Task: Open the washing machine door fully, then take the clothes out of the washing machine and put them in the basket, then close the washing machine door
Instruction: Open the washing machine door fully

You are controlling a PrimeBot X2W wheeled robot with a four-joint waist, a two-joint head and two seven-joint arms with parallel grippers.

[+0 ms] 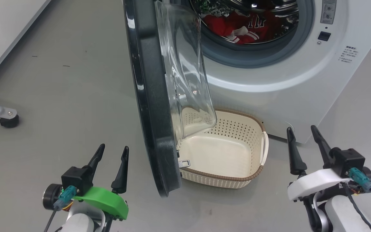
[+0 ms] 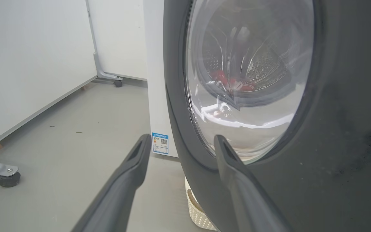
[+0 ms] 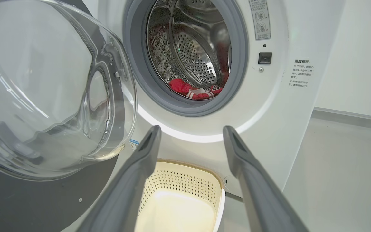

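We find both our grippers spread wide and holding nothing. Our left gripper hangs low over the grey floor, to the left of the washing machine door and apart from it. Our right gripper hangs off the right end of the basket, near the lower front corner of the washing machine, touching neither.

The door stands swung out from the machine, almost edge-on in our head view. Its clear glass bowl bulges towards the drum and hangs over the left part of the basket. In our left wrist view the fingers point at the door's glossy outer face, with a small blue label on the white machine just beyond.

The clothes lie in the bottom of the steel drum: red fabric with white striped trim showing. The basket sits on the floor right against the machine's front, below the drum opening, its left end hidden behind the door. A grey caster foot stands well off to our left
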